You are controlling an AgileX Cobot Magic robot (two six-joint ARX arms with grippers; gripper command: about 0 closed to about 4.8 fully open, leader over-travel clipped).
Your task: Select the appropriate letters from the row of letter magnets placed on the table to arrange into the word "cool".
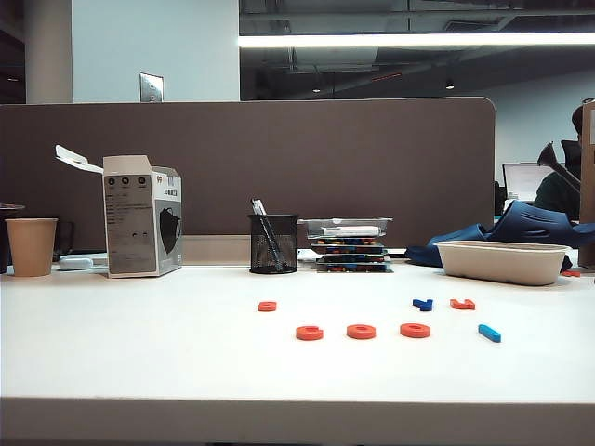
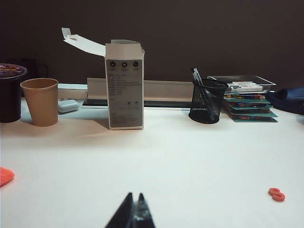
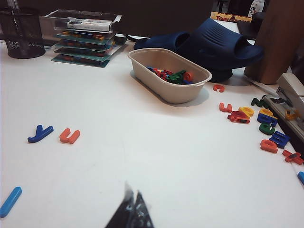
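Note:
On the white table (image 1: 139,353) a front line holds an orange C (image 1: 309,333), two orange O's (image 1: 361,332) (image 1: 415,330) and a light-blue L bar (image 1: 489,333). Behind them lie a small orange letter (image 1: 267,306), a dark-blue Y (image 1: 423,304) and an angular orange letter (image 1: 462,304). Neither gripper shows in the exterior view. My left gripper (image 2: 135,193) is shut and empty, well above bare table, with an orange letter (image 2: 276,194) off to one side. My right gripper (image 3: 133,189) is shut and empty, short of the dark-blue Y (image 3: 40,133), the orange letter (image 3: 70,136) and the L bar (image 3: 10,201).
At the back stand a paper cup (image 1: 31,246), an open white box (image 1: 141,216), a mesh pen cup (image 1: 273,243) and stacked trays (image 1: 350,243). A beige bowl (image 3: 142,71) holds spare letters, more loose letters (image 3: 266,128) lie beside it, and a blue slipper (image 3: 218,42) sits behind.

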